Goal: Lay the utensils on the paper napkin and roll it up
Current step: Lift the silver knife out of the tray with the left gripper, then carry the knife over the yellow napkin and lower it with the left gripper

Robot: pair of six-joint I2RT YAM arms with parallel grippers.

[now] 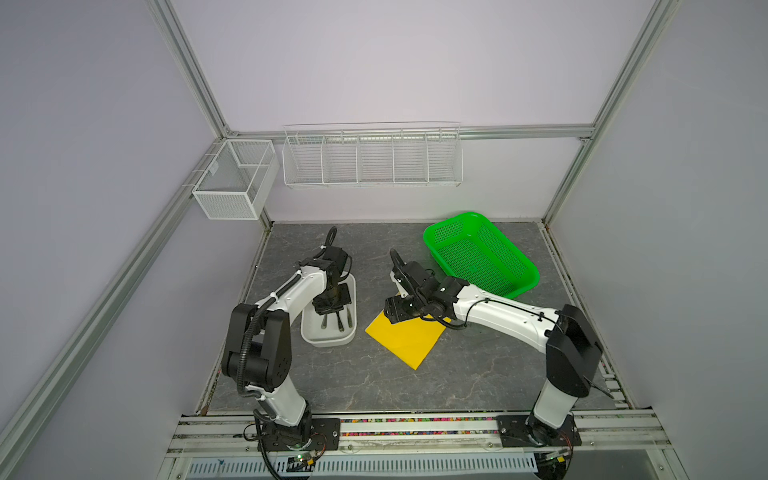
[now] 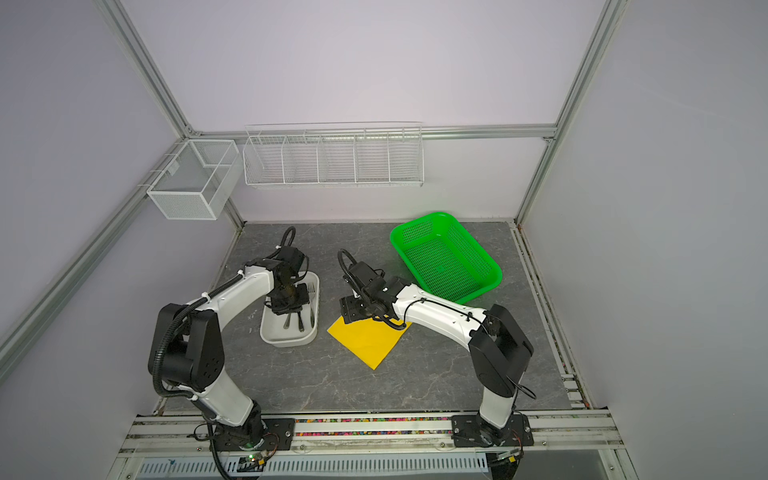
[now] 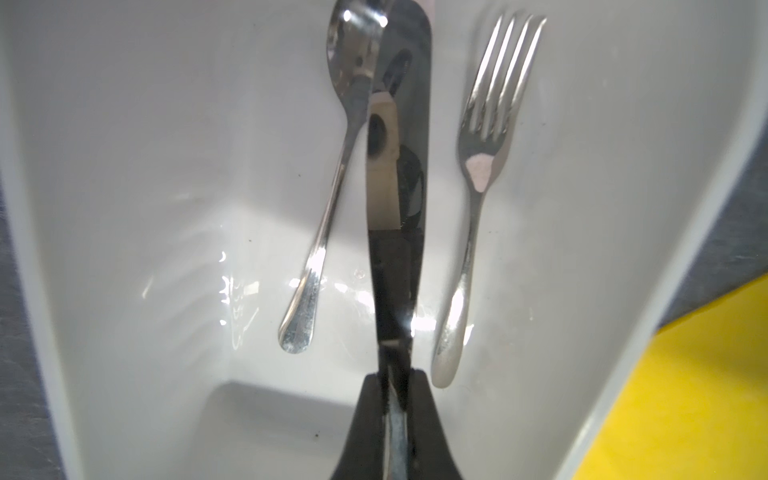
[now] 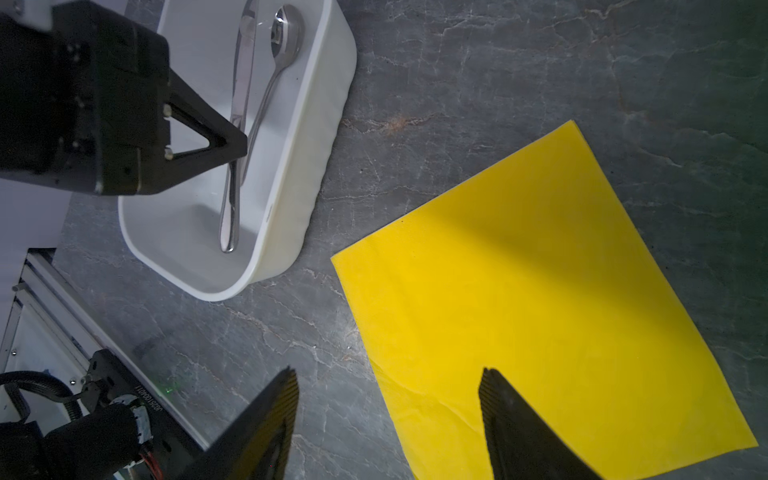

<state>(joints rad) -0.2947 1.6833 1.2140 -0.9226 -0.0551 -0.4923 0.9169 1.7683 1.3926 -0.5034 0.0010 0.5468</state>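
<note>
Three utensils lie in the white tray (image 1: 328, 340): a spoon (image 3: 332, 166), a knife (image 3: 399, 257) and a fork (image 3: 478, 187). My left gripper (image 3: 395, 376) reaches down into the tray and is shut on the knife's handle, between the spoon and the fork. The right wrist view shows the same grip: the left gripper (image 4: 237, 145) pinches the knife (image 4: 243, 75) beside the spoon (image 4: 282, 37). The yellow paper napkin (image 1: 403, 340) lies flat on the table to the right of the tray. My right gripper (image 4: 388, 382) hangs open over the napkin's (image 4: 540, 291) edge, holding nothing.
A green perforated basket (image 1: 478, 253) stands at the back right, behind the right arm. A wire rack (image 1: 372, 160) hangs on the back wall and a mesh box (image 1: 235, 183) on the left wall. The grey stone-pattern tabletop (image 1: 374, 386) stretches in front of the napkin.
</note>
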